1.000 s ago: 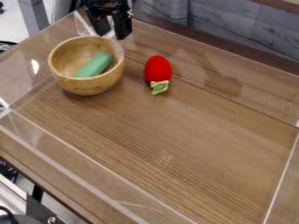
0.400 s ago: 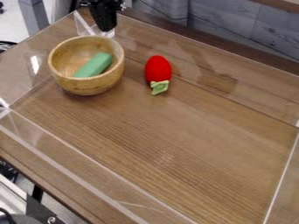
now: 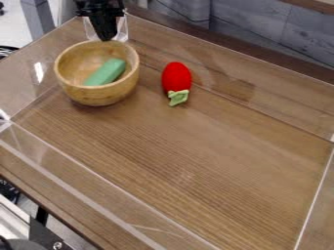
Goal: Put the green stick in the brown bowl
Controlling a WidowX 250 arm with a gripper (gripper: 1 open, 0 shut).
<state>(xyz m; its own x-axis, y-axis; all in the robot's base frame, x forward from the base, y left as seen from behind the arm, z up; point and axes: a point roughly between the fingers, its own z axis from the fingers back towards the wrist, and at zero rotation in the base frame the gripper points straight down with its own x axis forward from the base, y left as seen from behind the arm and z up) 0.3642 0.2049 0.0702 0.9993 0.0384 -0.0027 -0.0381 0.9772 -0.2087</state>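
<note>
The green stick (image 3: 104, 71) lies inside the brown bowl (image 3: 96, 91), tilted against the bowl's right inner wall. The bowl stands at the back left of the wooden table. My dark gripper (image 3: 104, 32) hangs just behind the bowl's far rim, pointing down, with its fingers drawn together and nothing between them. It touches neither the bowl nor the stick.
A red strawberry-like toy (image 3: 177, 80) with green leaves lies to the right of the bowl. Clear acrylic walls (image 3: 33, 146) enclose the wooden table top (image 3: 196, 156) on all sides.
My gripper has moved left along the back wall, from right of the bowl's rim to directly behind the bowl, and its fingers have gone from open to shut. The stick stays in the bowl.
</note>
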